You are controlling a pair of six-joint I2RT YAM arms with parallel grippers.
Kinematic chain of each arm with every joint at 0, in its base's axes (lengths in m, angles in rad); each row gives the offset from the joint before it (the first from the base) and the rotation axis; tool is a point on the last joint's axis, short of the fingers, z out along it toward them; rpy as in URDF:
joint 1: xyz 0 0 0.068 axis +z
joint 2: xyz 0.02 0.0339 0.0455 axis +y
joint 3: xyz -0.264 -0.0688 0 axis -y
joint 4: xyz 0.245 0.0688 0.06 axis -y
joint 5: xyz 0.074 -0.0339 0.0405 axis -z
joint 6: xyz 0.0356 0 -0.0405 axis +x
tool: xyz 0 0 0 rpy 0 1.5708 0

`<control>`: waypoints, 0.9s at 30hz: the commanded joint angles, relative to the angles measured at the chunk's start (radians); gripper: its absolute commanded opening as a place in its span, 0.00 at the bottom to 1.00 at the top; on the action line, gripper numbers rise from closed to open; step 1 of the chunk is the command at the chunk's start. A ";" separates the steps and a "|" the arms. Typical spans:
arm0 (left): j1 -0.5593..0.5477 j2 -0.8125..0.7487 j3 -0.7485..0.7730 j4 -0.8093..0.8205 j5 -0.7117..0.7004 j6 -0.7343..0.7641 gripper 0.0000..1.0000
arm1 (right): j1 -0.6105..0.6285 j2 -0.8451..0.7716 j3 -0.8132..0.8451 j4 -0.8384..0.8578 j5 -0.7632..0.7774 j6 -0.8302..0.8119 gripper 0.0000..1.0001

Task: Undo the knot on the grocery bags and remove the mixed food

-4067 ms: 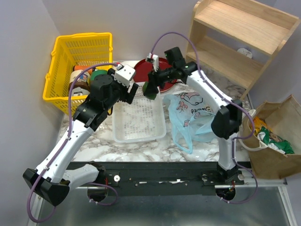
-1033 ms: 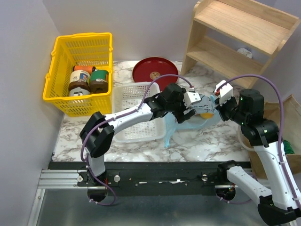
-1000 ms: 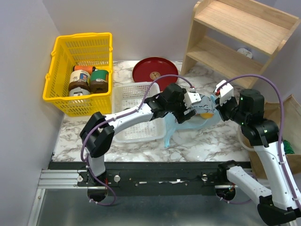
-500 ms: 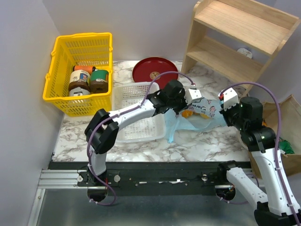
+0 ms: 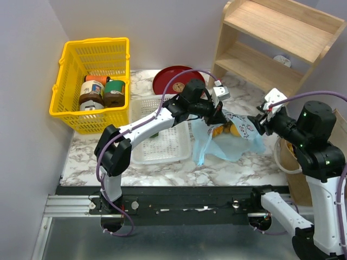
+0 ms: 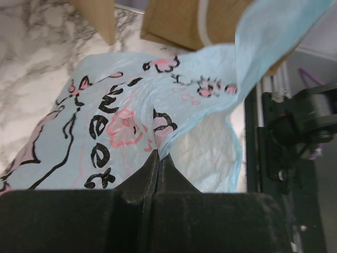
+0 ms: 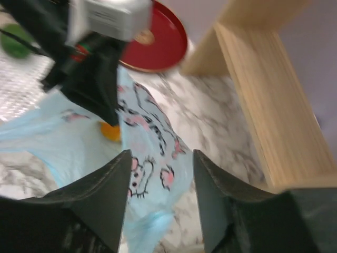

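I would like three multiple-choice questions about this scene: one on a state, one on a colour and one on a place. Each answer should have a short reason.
1. The left claw is:
A) open
B) shut on the light-blue plastic bag
C) shut on empty air

2. The round plate at the back is:
A) blue
B) white
C) red

3. The jars stand:
A) in the yellow basket
B) on the plate
C) inside the plastic bag

Answers:
1 B: the left wrist view shows its fingers pressed together with a fold of the bag pinched between them.
2 C: the top view shows it plainly red.
3 A: they sit together inside the basket's mesh walls.
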 commanded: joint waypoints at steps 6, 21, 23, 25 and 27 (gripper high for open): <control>0.034 0.011 -0.025 0.142 0.145 -0.222 0.00 | 0.306 0.064 -0.152 -0.156 -0.163 -0.447 0.23; 0.078 0.051 -0.018 0.214 0.212 -0.306 0.00 | 0.398 0.041 -0.610 0.077 0.267 -0.827 0.14; 0.083 0.049 -0.025 0.208 0.226 -0.290 0.00 | 0.390 0.064 -0.705 0.141 0.426 -0.856 0.11; 0.084 0.048 -0.025 0.185 0.229 -0.267 0.00 | 0.372 0.066 -0.721 0.185 0.443 -0.841 0.10; 0.086 0.052 -0.025 0.173 0.237 -0.244 0.00 | 0.352 0.046 -0.730 0.217 0.447 -0.796 0.09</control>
